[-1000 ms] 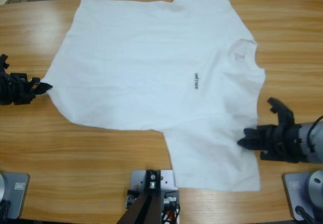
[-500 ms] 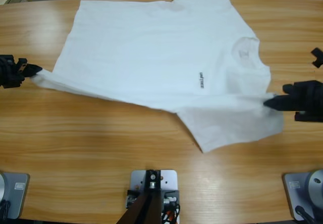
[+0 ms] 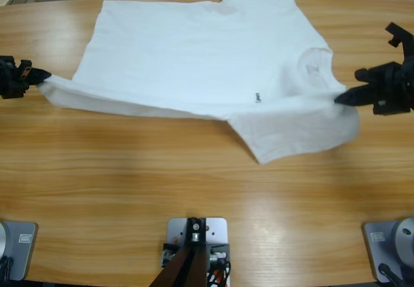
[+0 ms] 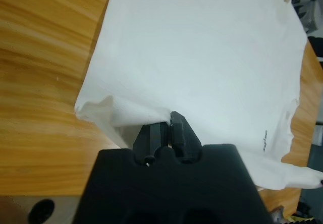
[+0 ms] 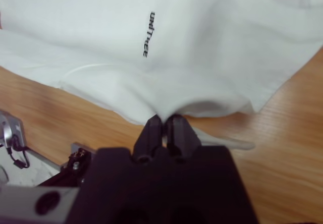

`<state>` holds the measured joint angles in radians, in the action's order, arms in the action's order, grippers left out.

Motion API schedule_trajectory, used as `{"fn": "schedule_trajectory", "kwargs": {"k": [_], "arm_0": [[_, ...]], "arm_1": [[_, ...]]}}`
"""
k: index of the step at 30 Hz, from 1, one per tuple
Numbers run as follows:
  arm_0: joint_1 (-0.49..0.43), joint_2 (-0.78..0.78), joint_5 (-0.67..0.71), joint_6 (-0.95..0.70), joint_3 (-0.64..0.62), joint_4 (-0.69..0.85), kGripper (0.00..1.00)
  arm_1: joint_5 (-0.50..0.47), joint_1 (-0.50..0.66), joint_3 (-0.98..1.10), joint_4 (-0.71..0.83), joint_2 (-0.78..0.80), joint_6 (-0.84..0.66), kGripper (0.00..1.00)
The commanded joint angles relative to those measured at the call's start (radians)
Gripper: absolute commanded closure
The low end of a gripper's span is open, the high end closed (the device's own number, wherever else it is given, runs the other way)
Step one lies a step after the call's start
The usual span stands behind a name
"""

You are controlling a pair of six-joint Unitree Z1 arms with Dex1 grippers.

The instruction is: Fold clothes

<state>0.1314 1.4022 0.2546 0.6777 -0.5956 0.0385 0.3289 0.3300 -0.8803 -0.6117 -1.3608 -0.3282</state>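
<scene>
Left gripper (image 3: 40, 75) and right gripper (image 3: 341, 97) jaws both pinching shirt (image 3: 194, 54) edges, near edge lifted off tabletop (image 3: 194, 196).

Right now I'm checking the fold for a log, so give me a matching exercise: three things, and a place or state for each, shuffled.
1. left gripper
2. right gripper
3. chest logo

a. right at the fold line of the white T-shirt
b. pinching the shirt's hem end
c. pinching the shirt beside the collar

Pairs: 1-b, 2-c, 3-a
</scene>
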Motion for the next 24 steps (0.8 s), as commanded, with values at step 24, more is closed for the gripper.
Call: {"fn": "schedule_trajectory", "kwargs": {"k": [24], "arm_0": [[-0.039,0.274,0.017,-0.091,-0.106,0.008,1.000]], "arm_1": [[0.023,-0.078,-0.168,-0.040,-0.314,0.168,1.000]]}}
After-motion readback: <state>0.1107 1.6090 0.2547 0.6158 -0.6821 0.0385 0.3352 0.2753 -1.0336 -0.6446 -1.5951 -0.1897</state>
